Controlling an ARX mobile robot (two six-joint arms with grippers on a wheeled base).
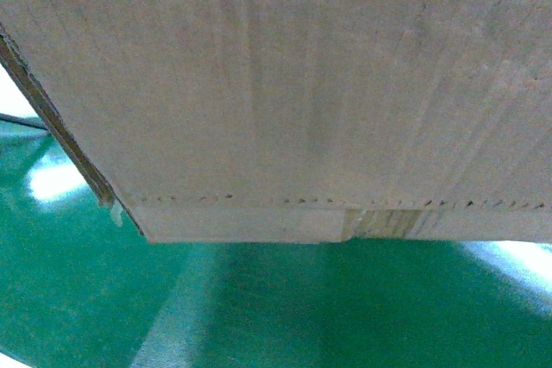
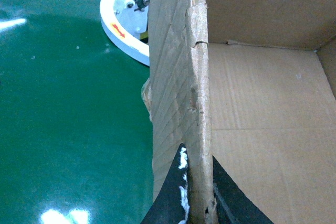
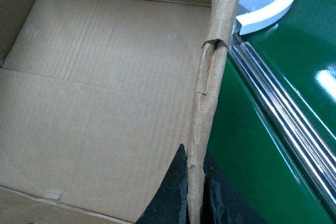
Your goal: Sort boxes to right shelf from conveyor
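Note:
A large brown cardboard box [image 1: 285,84] fills most of the head view, with a perforated line near its base. Below it lies the green floor [image 1: 259,316]. In the left wrist view my left gripper [image 2: 197,160] is shut on the box's ragged left wall [image 2: 184,77], one black finger [image 2: 170,198] outside and one inside. In the right wrist view my right gripper [image 3: 194,156] is shut on the torn right wall [image 3: 212,77] in the same way. The box's inside [image 3: 105,93] is empty. The right shelf is out of view.
The curved white rim [image 2: 123,30] of a round base lies just beyond the box's left wall, and the rim [image 3: 268,3] also shows past the right wall. Shiny metal rails [image 3: 283,114] run across the green floor [image 3: 247,171] to the right of the box.

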